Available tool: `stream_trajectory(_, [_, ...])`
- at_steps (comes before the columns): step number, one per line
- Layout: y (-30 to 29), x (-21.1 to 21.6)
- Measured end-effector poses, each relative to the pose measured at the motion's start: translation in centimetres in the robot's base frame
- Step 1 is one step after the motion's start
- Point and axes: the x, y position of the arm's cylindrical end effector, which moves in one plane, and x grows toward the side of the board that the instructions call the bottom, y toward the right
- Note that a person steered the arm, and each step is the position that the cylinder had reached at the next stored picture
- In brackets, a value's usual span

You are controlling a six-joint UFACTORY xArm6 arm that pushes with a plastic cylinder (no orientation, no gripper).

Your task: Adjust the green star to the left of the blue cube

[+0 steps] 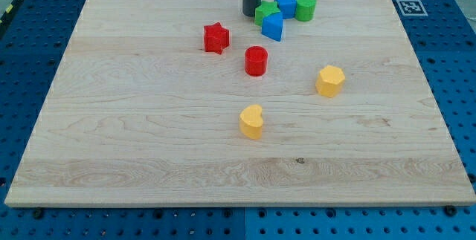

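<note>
1. My tip [251,13] is a plain rod end with nothing to open or close; it holds nothing and rests on the wooden board [149,136] near the top centre of the frame.
2. The green star [265,11] lies just to the right of my tip, so close that I cannot tell whether the two touch.
3. The blue cube [285,4] sits at the upper right of the green star, against it or nearly so. The star is thus on the cube's left and slightly lower in the frame.
4. A second blue block [273,27], wedge-like in shape, lies just below the green star and the blue cube, crowding both.
5. A green cylinder [305,7] stands directly right of the blue cube, seemingly touching it.
6. These four blocks form a tight cluster at the top centre, with my tip on its left edge.
7. A red star [216,38] sits left of and below the cluster, apart from it.
8. A red cylinder [256,60] stands below the cluster, near the middle of the frame and to the lower right of the red star.
9. A yellow block [329,81], roughly hexagonal, lies at centre right, well apart from the others.
10. Another yellow block [252,121], rounded, perhaps heart-shaped, sits below centre.
</note>
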Motion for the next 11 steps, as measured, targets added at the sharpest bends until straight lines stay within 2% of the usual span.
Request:
stream_trajectory(1, [-0.4, 0.0])
stream_trajectory(2, [-1.5, 1.9])
stream_trajectory(3, [-1.0, 5.6])
stream_trajectory(4, [2.5, 8.8])
stream_trajectory(5, [6.7, 10.3])
stream_trajectory(6, [7.6, 7.9])
stream_trajectory(9, [5.2, 1.4])
stream_trajectory(11, [5.2, 2.8])
